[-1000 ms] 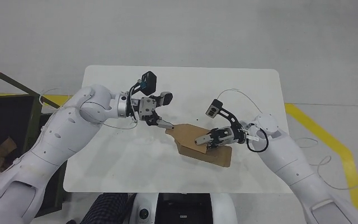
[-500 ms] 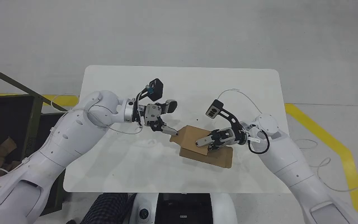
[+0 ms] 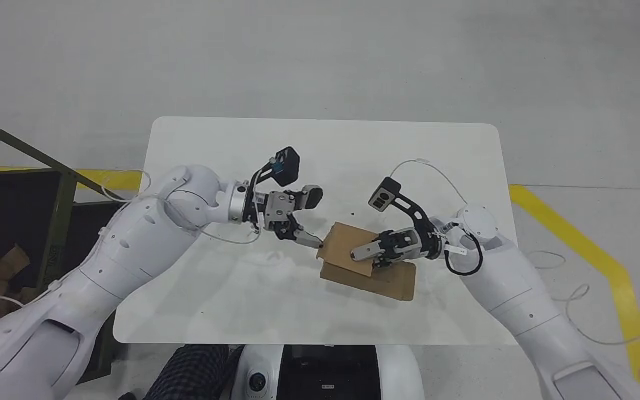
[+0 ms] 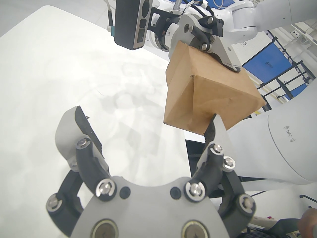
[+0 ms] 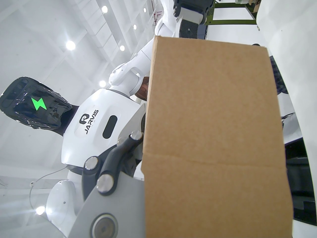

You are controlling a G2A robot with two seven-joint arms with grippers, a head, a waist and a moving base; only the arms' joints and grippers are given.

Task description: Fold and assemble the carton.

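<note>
Carton (image 3: 365, 262) is a brown cardboard piece, partly folded, sitting at the front-middle of the white desk (image 3: 420, 150), more on the right arm's side. From the left wrist camera it looks tilted, with creased panels meeting in a ridge and 1 corner pointing toward that camera (image 4: 205, 92). I can't tell if its low edge actually touches the desk or hangs just above it.

The right tool (image 3: 372, 250) has hold of the carton at the far end. 1 of its fingers (image 4: 224, 56) lies flat across the upper panel, the other is hidden behind the cardboard. In the right wrist view the carton (image 5: 213, 125) sits right up against the camera, plain flat panel with 1 crease line across it.

The left tool (image 4: 147, 118) is spread wide with nothing in it, sitting just beside the carton's near end. The tip of 1 finger (image 4: 219, 128) touches the carton's low corner, the other finger is well apart over bare desk.
</note>
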